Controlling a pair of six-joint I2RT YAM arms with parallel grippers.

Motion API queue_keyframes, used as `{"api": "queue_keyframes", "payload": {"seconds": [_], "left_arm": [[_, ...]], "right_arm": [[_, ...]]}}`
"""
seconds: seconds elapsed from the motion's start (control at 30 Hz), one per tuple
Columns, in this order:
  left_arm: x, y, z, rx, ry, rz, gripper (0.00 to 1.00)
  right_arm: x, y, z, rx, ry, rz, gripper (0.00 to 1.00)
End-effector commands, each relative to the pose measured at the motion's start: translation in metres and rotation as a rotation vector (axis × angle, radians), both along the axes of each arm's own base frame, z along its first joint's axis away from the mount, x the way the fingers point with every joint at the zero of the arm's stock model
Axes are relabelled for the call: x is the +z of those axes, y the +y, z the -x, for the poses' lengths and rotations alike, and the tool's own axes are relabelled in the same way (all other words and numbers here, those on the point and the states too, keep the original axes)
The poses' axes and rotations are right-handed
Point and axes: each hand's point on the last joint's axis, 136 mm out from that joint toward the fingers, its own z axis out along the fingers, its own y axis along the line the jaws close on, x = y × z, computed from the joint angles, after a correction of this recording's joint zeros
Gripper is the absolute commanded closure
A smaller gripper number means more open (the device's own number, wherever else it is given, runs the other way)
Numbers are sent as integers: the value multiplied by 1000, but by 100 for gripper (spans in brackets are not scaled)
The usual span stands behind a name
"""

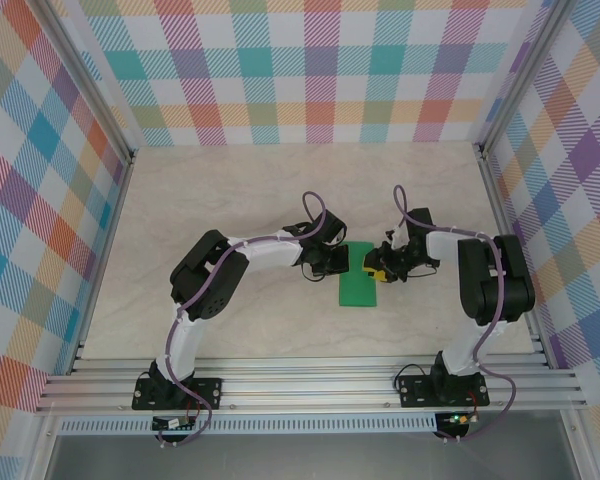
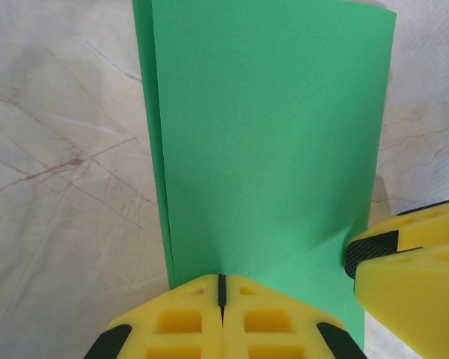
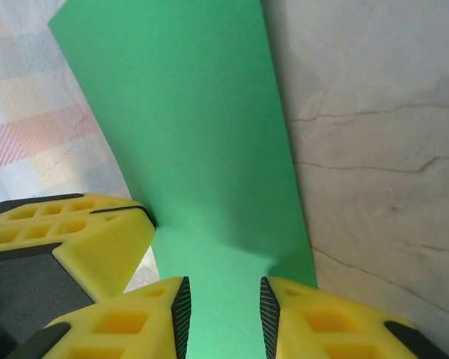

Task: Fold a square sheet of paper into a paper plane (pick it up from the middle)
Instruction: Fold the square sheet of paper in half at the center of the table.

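Top external shows both arms bent inward over the bench (image 1: 230, 190), elbows raised, wrists meeting near its middle. In the left wrist view the left claw (image 2: 221, 283) is closed tight, tips at one long edge of the square sheet of paper (image 1: 358, 290). The sheet lies flat, folded into a narrow rectangle. The right claw (image 3: 223, 292) stands narrowly parted over the opposite edge.
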Motion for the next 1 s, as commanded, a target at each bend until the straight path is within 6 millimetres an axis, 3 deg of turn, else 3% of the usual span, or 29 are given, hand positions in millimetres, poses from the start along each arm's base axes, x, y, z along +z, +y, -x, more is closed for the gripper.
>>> {"api": "queue_keyframes", "payload": {"seconds": [0.0, 0.17, 0.27, 0.43, 0.67, 0.83, 0.97], "left_arm": [[-32, 22, 29, -17, 98, -127, 100], [-32, 21, 29, -17, 95, -126, 100], [-32, 20, 29, -20, 98, -123, 100], [-32, 20, 29, -20, 98, -121, 100], [-31, 21, 29, -17, 95, -122, 100], [-30, 20, 28, -20, 93, -118, 100], [-30, 19, 28, -23, 95, -114, 100]], "right_arm": [[5, 0, 12, 32, -16, 5, 66], [28, 7, 26, 47, -58, -57, 66], [25, 11, 40, 66, -41, -77, 66], [-3, 7, 56, 58, 42, -40, 66], [12, 2, 50, 46, 3, 6, 66], [26, 8, 63, 26, -26, -60, 66], [16, 9, 77, 33, 13, -63, 65]]}}
